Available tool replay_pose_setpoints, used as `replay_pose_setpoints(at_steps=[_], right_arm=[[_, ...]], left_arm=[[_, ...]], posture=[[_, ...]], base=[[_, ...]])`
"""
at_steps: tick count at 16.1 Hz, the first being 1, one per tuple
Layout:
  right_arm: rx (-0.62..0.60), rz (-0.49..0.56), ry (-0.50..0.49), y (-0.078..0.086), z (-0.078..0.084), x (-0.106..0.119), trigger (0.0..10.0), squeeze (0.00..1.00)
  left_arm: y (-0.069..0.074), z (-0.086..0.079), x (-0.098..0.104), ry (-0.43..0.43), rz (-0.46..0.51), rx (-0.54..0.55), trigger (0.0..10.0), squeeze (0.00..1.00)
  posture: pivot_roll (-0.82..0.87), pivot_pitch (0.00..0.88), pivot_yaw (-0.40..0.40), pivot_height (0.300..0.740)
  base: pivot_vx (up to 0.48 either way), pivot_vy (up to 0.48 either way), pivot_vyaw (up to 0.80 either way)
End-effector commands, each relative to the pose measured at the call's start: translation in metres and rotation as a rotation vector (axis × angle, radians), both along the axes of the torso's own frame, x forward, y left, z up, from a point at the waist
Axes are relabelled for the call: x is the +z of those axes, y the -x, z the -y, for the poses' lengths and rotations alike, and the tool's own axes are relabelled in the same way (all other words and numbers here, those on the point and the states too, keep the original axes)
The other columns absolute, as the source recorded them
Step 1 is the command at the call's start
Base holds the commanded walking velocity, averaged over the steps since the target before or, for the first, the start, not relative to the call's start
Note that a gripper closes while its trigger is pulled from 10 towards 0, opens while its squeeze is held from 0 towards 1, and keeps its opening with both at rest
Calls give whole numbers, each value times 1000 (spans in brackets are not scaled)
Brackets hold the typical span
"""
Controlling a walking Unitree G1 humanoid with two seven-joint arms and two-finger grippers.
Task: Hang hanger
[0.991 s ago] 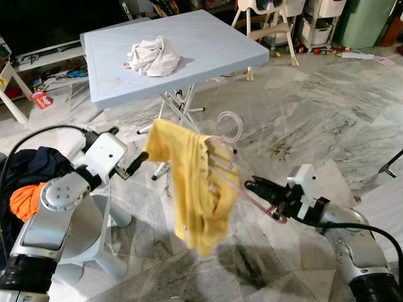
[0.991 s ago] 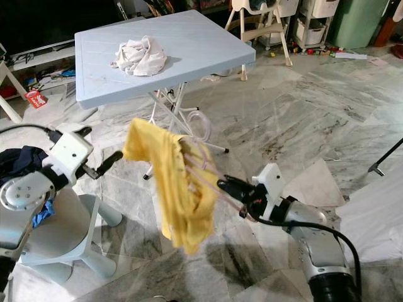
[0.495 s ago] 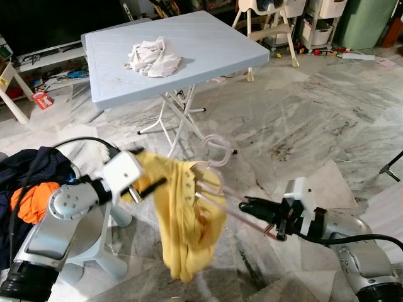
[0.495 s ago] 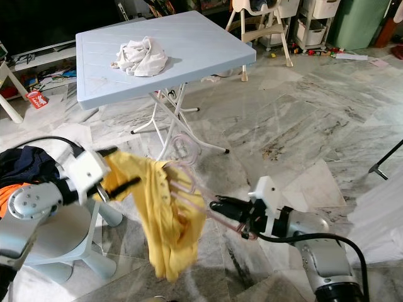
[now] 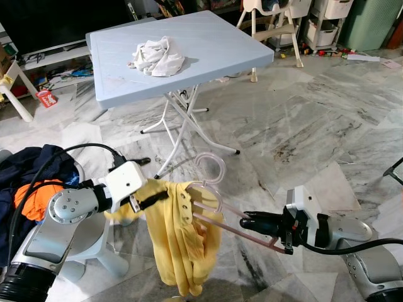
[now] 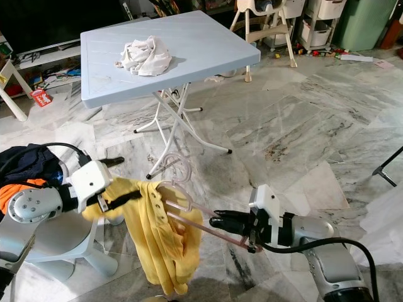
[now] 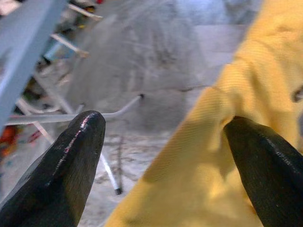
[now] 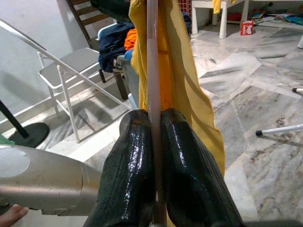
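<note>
A clear pink hanger (image 5: 211,168) carries a yellow shirt (image 5: 178,245) that droops low over the marble floor. My right gripper (image 5: 247,219) is shut on the hanger's upper bar, and in the right wrist view the pink bar (image 8: 152,56) runs up between the pressed fingertips (image 8: 135,137). My left gripper (image 5: 150,180) is open at the shirt's left shoulder. Its left wrist view has the two fingers (image 7: 71,161) wide apart with yellow cloth (image 7: 208,156) between them. The hanger's hook points up and is free in the air.
A light blue folding table (image 5: 214,50) with a crumpled white cloth (image 5: 157,55) stands ahead. A white stool (image 5: 94,251) and a pile of navy and orange clothes (image 5: 31,182) are at my left. Chairs and storage boxes line the far wall.
The left arm has come down, while the right arm has moved the hanger at about the same height. The left gripper has followed the shirt's shoulder down. The view has shifted slightly.
</note>
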State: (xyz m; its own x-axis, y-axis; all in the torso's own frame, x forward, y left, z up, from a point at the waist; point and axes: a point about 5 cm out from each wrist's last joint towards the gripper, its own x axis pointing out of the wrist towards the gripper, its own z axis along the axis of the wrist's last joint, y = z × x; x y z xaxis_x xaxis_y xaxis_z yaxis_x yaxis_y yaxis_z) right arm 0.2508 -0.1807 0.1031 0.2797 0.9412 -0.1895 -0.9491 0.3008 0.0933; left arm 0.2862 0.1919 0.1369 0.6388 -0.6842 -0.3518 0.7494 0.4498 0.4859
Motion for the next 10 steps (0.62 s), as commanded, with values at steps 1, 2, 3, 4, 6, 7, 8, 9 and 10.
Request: replay_pose_setpoints(at_steps=[1, 2, 3, 4, 6, 7, 8, 9, 10], right_arm=[[56, 43, -45, 0, -8, 11, 10000, 0], [55, 42, -47, 0, -8, 11, 10000, 0], [54, 42, -47, 0, -8, 11, 10000, 0], [55, 41, -45, 0, -8, 10, 10000, 0], [58, 40, -43, 0, -9, 10, 10000, 0], [65, 38, -37, 1, -9, 8, 10000, 0], [66, 37, -35, 0, -9, 8, 10000, 0], [64, 36, -34, 0, -9, 8, 10000, 0], [64, 37, -32, -1, -9, 8, 10000, 0]], left_arm=[[4, -3, -1, -22, -35, -23, 10000, 0], [9, -2, -5, -18, -80, -54, 0, 0], [11, -1, -6, -16, -100, -67, 0, 0], [14, -1, -7, -7, -120, -88, 0, 0], [18, -1, -9, -6, -149, -110, 0, 0], [19, -4, -10, -3, -164, -112, 0, 0], [19, -5, -9, 13, -171, -106, 0, 0], [18, -5, -8, 11, -172, -107, 0, 0], [18, -5, -8, 8, -170, -108, 0, 0]], posture=[[41, 33, 108, 740], [41, 33, 108, 740], [41, 33, 108, 740], [43, 32, 110, 740], [47, 31, 110, 740], [47, 30, 109, 740], [47, 30, 106, 740], [47, 29, 105, 740], [47, 29, 103, 740]], base=[[0, 0, 0], [0, 0, 0], [0, 0, 0], [0, 0, 0], [0, 0, 0], [0, 0, 0], [0, 0, 0], [0, 0, 0], [0, 0, 0]])
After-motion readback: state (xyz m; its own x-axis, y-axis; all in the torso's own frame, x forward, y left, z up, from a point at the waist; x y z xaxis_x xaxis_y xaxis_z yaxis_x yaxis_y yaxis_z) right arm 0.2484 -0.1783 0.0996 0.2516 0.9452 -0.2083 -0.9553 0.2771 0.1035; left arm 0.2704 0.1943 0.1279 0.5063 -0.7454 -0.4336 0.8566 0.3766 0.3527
